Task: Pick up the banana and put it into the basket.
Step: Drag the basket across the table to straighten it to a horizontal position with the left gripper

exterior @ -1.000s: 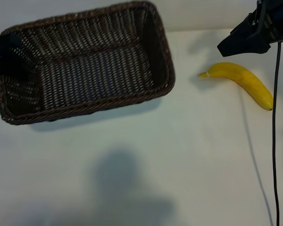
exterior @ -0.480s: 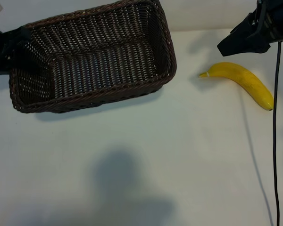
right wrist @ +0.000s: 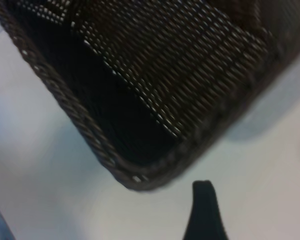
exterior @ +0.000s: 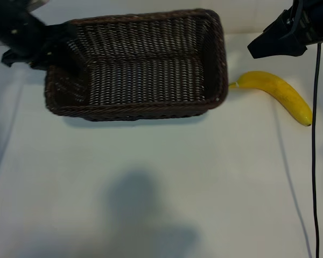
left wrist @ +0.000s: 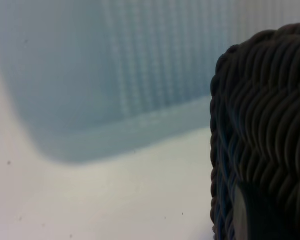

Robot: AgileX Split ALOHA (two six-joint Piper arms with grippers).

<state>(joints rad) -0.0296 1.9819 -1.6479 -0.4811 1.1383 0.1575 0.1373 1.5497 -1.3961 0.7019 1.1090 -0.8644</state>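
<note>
Wicker basket (exterior: pixel 145 64) has been carried above the desk (exterior: pixel 161 177) toward the banana (exterior: pixel 277 94) since the earlier frames; its right end wall now sits just beside the banana's pale stem tip, where before a wide gap lay between them. Left claw (exterior: pixel 43 51) is clamped on the basket's left end wall, jaws narrowed around the weave, and has travelled with it. Banana unmoved, lying on the desk right of the basket, outside it. Right claw (exterior: pixel 274 45) hangs above the banana's stem end, jaws wide, holding nothing, same place as before. Basket: dark brown, rectangular, rounded corners, braided rim, ribbed open weave. Banana: smooth, bright yellow, gently curved. Desk: plain white, matte.
</note>
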